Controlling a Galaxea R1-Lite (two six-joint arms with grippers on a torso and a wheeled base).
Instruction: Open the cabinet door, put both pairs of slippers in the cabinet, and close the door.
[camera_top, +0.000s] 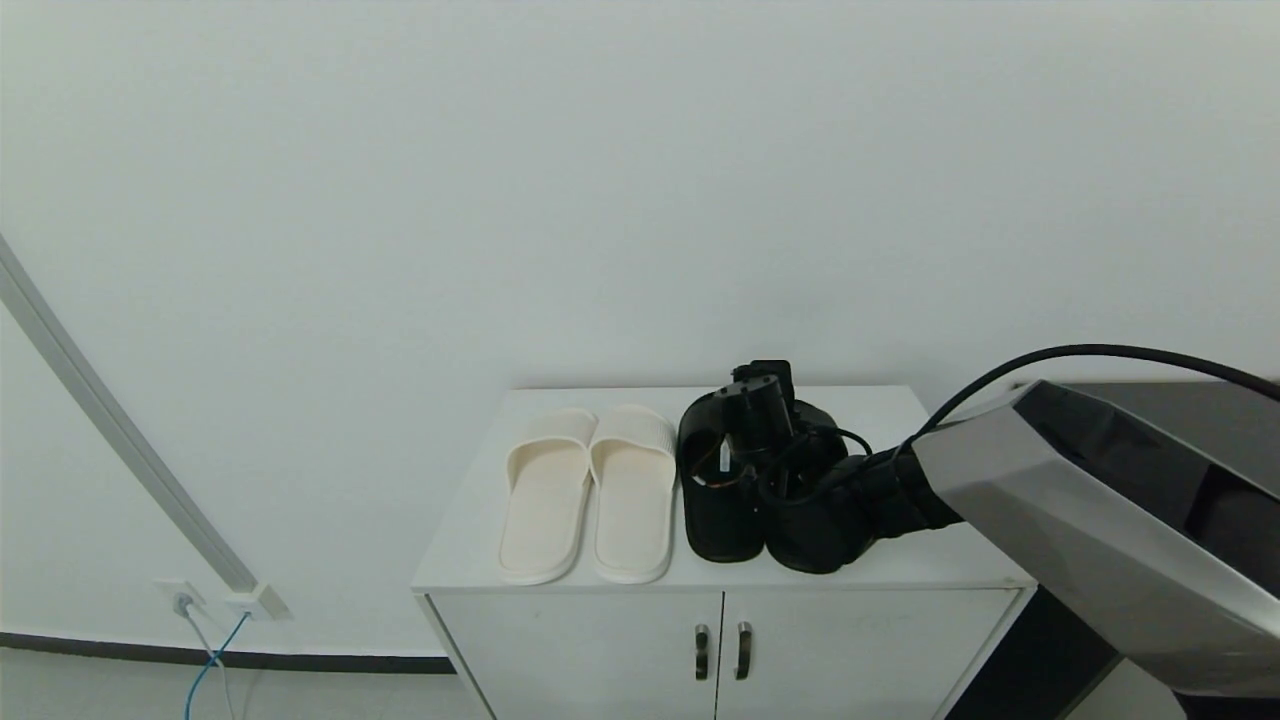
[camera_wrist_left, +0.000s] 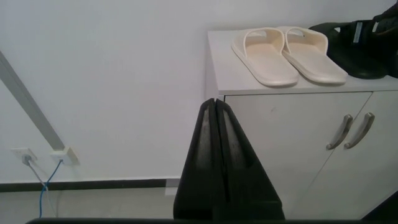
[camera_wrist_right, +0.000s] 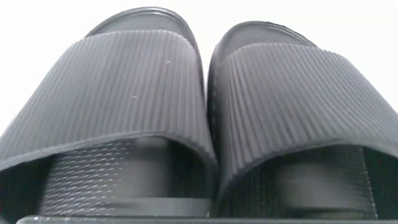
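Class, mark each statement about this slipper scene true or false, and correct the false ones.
1. Both doors of the cabinet are closed. True.
2. The white slippers lie inside the cabinet. False: they lie on top of it.
3. The black slippers sit to the robot's right of the white pair. True.
4. The left gripper is at the black slippers. False: the right gripper is there; the left one is low, off the cabinet's left side.
5. The left gripper is wide open. False: it is shut and holds nothing.
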